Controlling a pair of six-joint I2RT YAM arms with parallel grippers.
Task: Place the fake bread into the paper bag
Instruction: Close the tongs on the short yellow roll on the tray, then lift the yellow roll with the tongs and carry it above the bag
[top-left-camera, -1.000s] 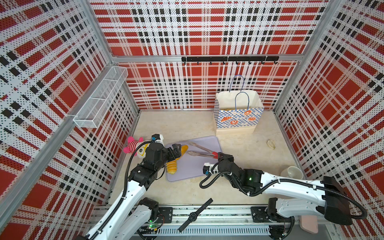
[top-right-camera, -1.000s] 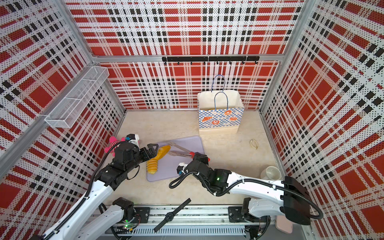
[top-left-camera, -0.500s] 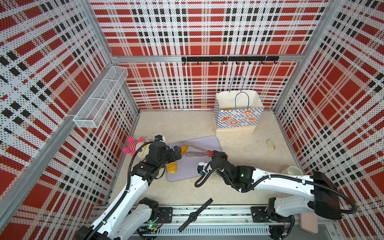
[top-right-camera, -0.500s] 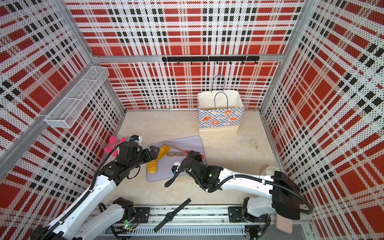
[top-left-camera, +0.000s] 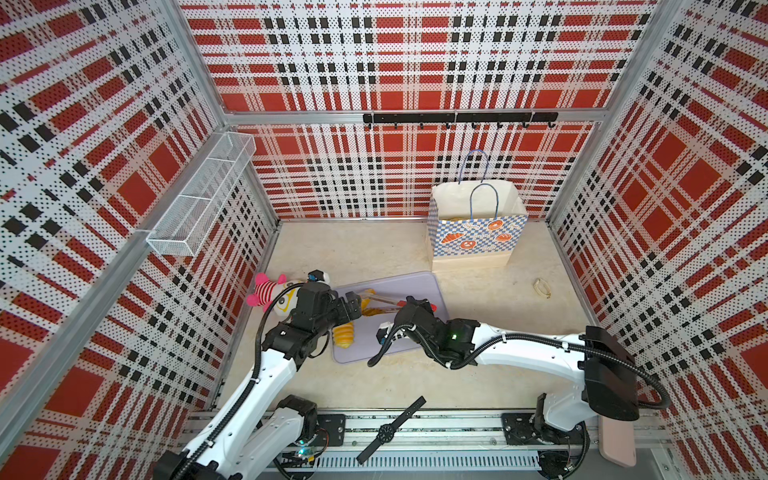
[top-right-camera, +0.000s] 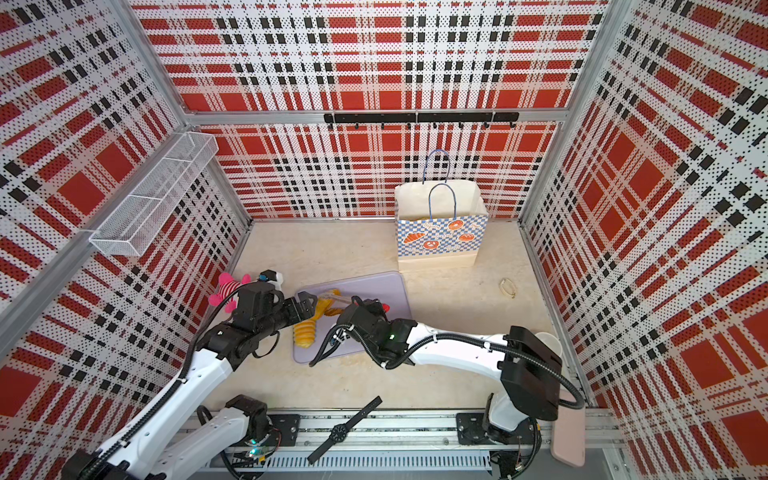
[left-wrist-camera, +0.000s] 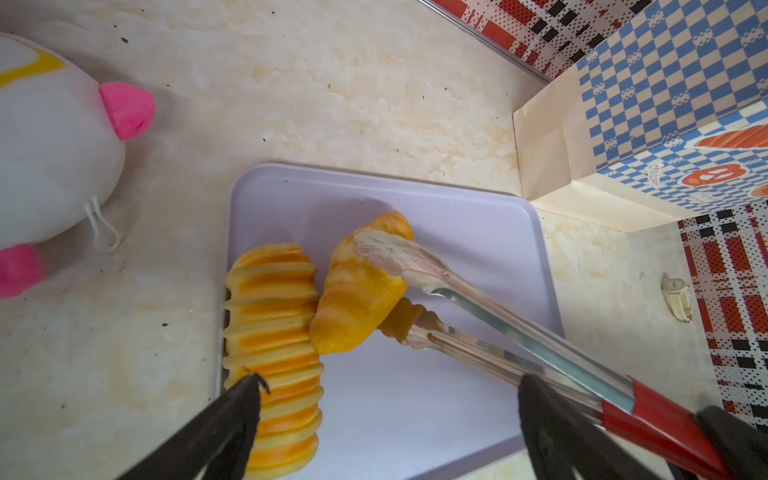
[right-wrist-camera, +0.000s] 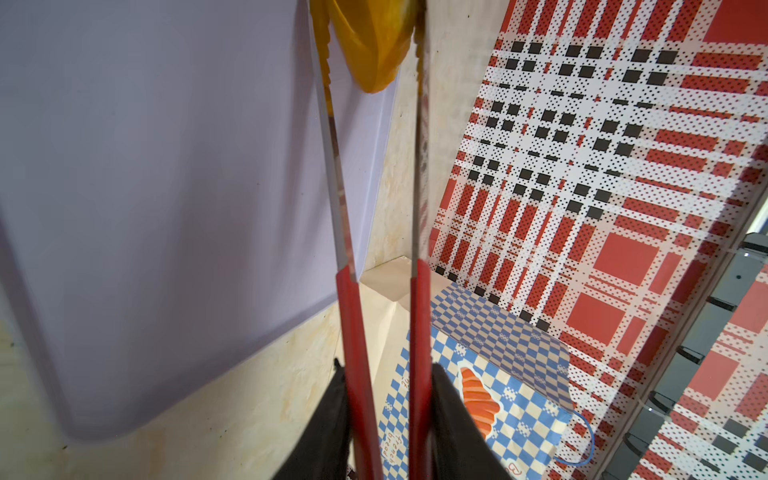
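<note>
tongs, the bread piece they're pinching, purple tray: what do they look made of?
Tongs: bare metal, likely stainless steel, since the polished arms mirror the surroundings. Handles: matte red sleeve, either plastic or silicone. Bread piece: glossy golden-yellow skin with painted-looking browning. It could be foam or soft plastic, can't tell which. Tray: smooth matte lavender with a rounded rim, probably plastic, possibly coated metal.

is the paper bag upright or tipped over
Upright: the paper bag stands on its base, mouth open upward, both cord handles raised.

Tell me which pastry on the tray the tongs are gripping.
The smooth rounded pastry, pinched between the tips of the tongs. The ridged long loaf beside it lies free on the lavender tray.
</note>
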